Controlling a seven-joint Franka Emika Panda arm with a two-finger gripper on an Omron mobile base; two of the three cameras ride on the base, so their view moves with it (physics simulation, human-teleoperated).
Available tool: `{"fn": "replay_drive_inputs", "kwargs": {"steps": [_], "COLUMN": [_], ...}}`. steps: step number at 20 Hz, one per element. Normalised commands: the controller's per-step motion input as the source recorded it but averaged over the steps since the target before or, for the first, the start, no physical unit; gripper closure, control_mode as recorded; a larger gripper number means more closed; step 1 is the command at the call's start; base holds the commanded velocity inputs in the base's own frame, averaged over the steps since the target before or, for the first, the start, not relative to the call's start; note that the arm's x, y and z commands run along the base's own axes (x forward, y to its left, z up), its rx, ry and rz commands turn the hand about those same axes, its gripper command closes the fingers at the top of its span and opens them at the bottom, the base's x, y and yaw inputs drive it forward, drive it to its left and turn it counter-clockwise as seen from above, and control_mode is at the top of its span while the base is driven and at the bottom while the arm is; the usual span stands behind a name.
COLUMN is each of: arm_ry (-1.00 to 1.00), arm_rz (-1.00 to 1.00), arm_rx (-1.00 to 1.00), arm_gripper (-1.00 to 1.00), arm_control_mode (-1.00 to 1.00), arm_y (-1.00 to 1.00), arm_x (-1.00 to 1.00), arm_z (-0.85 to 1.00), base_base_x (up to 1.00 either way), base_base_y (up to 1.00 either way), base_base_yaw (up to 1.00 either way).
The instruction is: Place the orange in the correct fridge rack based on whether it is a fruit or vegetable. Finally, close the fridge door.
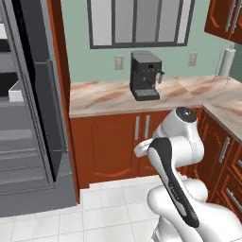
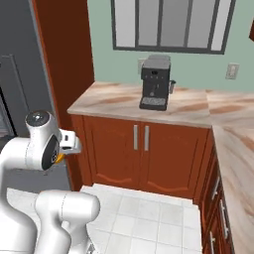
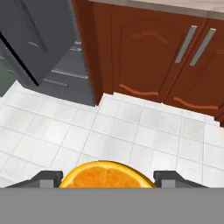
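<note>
Orange (image 3: 106, 175) — between gripper (image 3: 106, 178) fingertips

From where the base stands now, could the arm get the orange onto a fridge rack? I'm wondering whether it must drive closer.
Probably not yet. The gripper, shut on the orange, faces the floor tiles by the cabinet; the open fridge sits off to its left.

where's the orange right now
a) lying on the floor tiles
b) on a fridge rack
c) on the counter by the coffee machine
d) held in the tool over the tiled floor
d: in the hand view the orange sits between the fingertips of the tool, with the white floor tiles beyond it.
</note>
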Motion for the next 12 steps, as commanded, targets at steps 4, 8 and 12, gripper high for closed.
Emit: {"fn": "replay_drive_inputs", "kwargs": {"steps": [4, 8, 12], "arm_ry": [0.0, 0.0, 0.0], "arm_rz": [0.0, 0.0, 0.0], "arm_rx": [0.0, 0.0, 0.0], "arm_gripper": [1.0, 1.0, 1.0], "arm_control_mode": [1.0, 1.0, 1.0], "arm_y": [0.0, 0.0, 0.0], "arm_x": [0.0, 0.0, 0.0], "arm_z": [0.0, 0.0, 0.0], "base_base_x": [-0.86, -0.48, -0.05], "base_base_y": [0.79, 1.0, 1.0], "base_base_yaw": [0.2, 0.09, 0.02]}}
